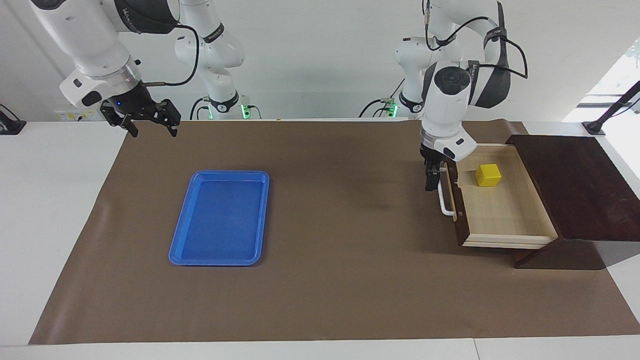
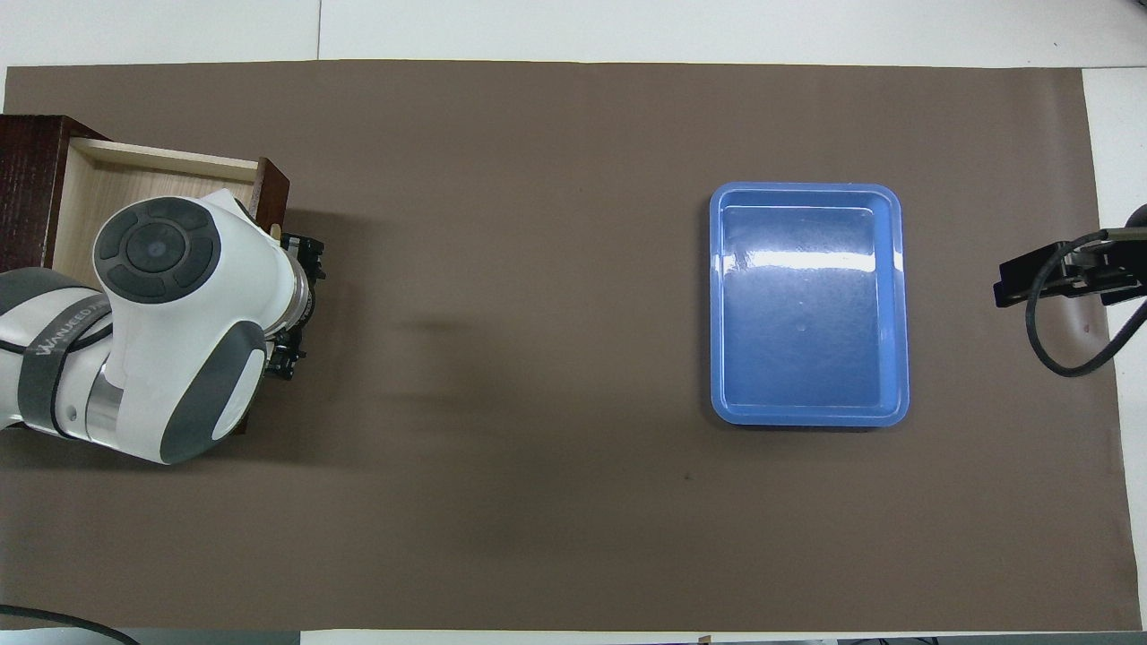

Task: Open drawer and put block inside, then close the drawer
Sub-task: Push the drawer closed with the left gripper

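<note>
A brown mat (image 1: pixel 320 280) is spread over a white tabletop (image 1: pixel 55 200) against a white wall (image 1: pixel 310 55); the block (image 1: pixel 488 175) is seen in the open drawer (image 1: pixel 500 215), while both the left gripper (image 1: pixel 431 186), just in front of the drawer, and the right gripper (image 1: pixel 150 126), over the mat's edge, are held open and empty.

Partial lettering "WANUFEED" on grey band of left arm (image 2: pixel 54 345); rest unreadable.
</note>
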`<state>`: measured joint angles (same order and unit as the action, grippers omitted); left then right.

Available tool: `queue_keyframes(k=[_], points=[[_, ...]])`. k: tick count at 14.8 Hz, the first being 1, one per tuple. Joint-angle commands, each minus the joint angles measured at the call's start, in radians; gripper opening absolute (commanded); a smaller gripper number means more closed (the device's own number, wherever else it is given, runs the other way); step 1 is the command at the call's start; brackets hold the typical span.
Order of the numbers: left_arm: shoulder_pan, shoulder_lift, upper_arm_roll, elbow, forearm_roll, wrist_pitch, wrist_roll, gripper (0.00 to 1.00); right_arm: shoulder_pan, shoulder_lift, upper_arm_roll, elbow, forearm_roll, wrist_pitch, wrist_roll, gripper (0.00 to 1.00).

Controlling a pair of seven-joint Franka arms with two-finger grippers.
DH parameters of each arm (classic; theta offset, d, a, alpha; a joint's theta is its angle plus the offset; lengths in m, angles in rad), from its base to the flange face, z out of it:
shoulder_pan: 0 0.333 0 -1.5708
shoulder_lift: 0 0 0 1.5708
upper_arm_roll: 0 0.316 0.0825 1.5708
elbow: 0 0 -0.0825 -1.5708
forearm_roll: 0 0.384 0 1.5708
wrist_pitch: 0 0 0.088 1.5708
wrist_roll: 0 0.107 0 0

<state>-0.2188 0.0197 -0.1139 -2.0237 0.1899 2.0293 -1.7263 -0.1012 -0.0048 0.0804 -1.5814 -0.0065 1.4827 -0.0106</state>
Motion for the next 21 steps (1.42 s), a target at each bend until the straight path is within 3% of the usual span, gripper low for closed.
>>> queue_keyframes(k=[1, 5, 12, 21], points=[[0.041, -0.018, 0.008, -0.026, 0.031, 0.048, 0.045, 1.00, -0.011, -0.011, 0.010, -0.006, 0.002, -0.001, -0.028, 1.00], [0.084, -0.015, 0.011, -0.020, 0.112, 0.057, 0.056, 1.00, -0.012, -0.011, 0.010, -0.005, 0.003, -0.001, -0.031, 1.00], [0.195, -0.020, 0.017, 0.045, 0.115, 0.022, 0.164, 1.00, -0.012, -0.011, 0.010, -0.005, 0.003, -0.002, -0.031, 1.00], [0.344, -0.026, 0.016, 0.034, 0.115, 0.046, 0.393, 1.00, -0.012, -0.011, 0.010, -0.005, 0.003, -0.002, -0.031, 1.00]])
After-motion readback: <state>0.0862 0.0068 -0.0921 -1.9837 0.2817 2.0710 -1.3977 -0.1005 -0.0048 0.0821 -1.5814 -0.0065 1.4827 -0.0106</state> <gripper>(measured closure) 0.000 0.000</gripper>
